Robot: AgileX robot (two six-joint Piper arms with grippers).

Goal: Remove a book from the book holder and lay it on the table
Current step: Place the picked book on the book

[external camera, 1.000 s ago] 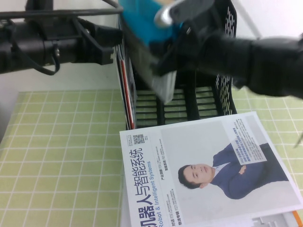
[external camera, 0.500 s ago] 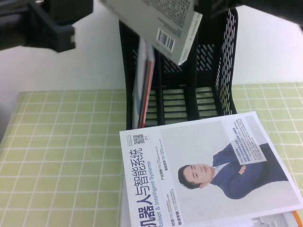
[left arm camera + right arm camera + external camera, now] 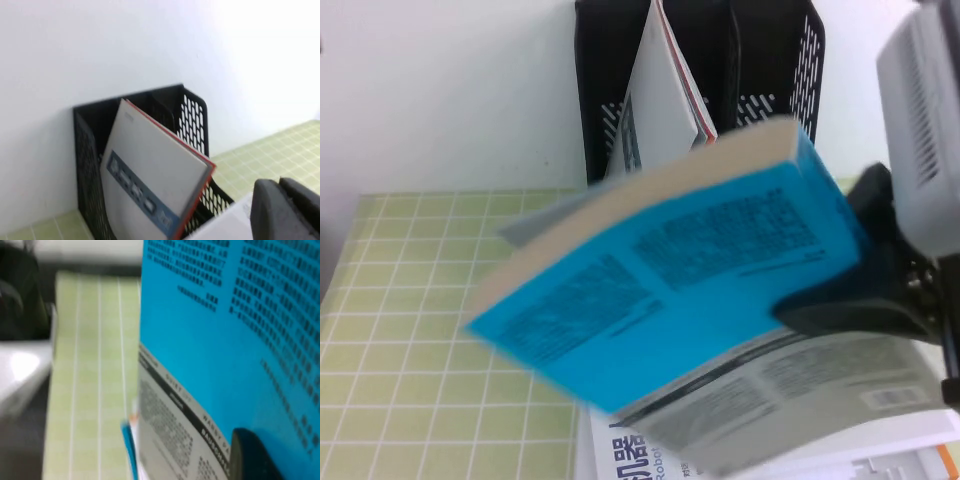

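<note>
My right gripper (image 3: 842, 308) is shut on the book (image 3: 670, 290), a thick paperback with a cyan and grey back cover and cream page edges. It holds the book tilted in the air, out in front of the book holder (image 3: 605, 90) and above the table (image 3: 410, 300). In the right wrist view the cover (image 3: 210, 330) fills much of the frame, with one black finger (image 3: 250, 455) pressed on it. My left gripper (image 3: 281, 192) is out of the high view. Its wrist view shows its fingers together and empty, near the black book holder (image 3: 87, 160).
A thin red-edged magazine (image 3: 665, 110) leans in the holder and also shows in the left wrist view (image 3: 150, 185). The white magazine (image 3: 890, 440) lies flat on the table under the held book. Its corner (image 3: 225, 225) is below my right gripper.
The book has come up out of the holder and swung forward and down over the table. The left arm has left the high view. The red-edged magazine now leans over.
</note>
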